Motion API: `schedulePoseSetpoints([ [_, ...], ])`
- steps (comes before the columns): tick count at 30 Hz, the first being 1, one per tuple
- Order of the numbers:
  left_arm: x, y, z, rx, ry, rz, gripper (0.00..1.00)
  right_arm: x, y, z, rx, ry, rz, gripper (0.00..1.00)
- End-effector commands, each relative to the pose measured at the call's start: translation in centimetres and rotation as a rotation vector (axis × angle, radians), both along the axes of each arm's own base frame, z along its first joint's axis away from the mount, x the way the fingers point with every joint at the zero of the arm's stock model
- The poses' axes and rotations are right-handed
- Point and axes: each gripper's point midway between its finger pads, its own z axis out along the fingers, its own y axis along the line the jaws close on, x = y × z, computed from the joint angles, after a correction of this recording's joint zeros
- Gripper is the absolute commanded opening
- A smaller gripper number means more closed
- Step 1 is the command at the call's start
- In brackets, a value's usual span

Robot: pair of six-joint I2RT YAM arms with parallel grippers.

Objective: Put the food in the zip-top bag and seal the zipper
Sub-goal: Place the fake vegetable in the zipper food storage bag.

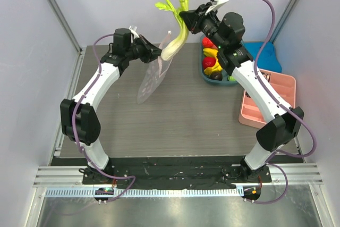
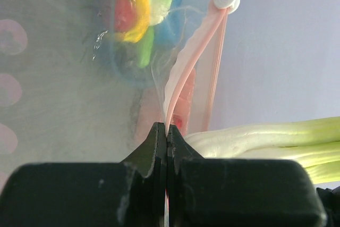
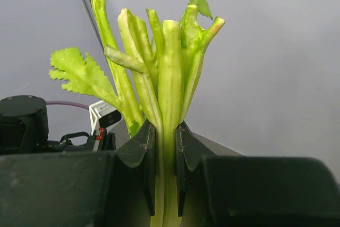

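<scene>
Top external view, starting left: pinched flat in the fully closed left gripper (image 1: 156, 54), the pink zipper (image 2: 183, 70) edge of the zip-top bag (image 1: 150, 81), hanging open-mouthed above the table. Just right of it, clamped in the narrowly parted right gripper (image 1: 187, 20), the celery stalk (image 1: 175, 43), white base right at the bag's mouth, not visibly inside yet. Far right, over in the teal bin (image 1: 204, 74), the red fruit (image 1: 208, 62): nothing bagged so far, with the filling and the sealing all to come.

Below my right fingers (image 3: 188, 147) the long white-green celery stalk (image 3: 169, 78) is cut off; beyond my left fingers (image 2: 154, 150), coloured shapes (image 2: 133, 19) behind the clear dotted plastic bag (image 2: 64, 78) blur.
</scene>
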Motion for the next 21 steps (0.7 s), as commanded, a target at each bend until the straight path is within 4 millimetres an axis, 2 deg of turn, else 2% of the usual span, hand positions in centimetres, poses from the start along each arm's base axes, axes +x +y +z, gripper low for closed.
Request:
schedulePoseSetpoints([
  [1,-1.5,-0.5,9.0,-0.143,-0.225,-0.055,0.00,-1.5,0.6,-1.9,-0.113,0.038,0.040,0.01],
  [7,-1.1,0.0,7.5,-0.107,-0.193,-0.024,0.00,-1.2,0.2,-1.9,-0.102,0.058,0.015,0.01],
  [10,-0.7,0.1,7.6,-0.127,-0.179,-0.012,0.00,-1.2,-0.3,-1.7,-0.118,0.046,0.000,0.01],
  [16,-0.3,0.2,7.8,-0.157,-0.177,-0.024,0.00,-0.5,-2.8,-1.5,-0.124,0.040,-0.042,0.01],
  [21,-1.1,-0.3,7.6,-0.203,-0.158,-0.065,0.00,-0.2,-4.3,-1.8,-0.105,0.061,-0.063,0.01],
])
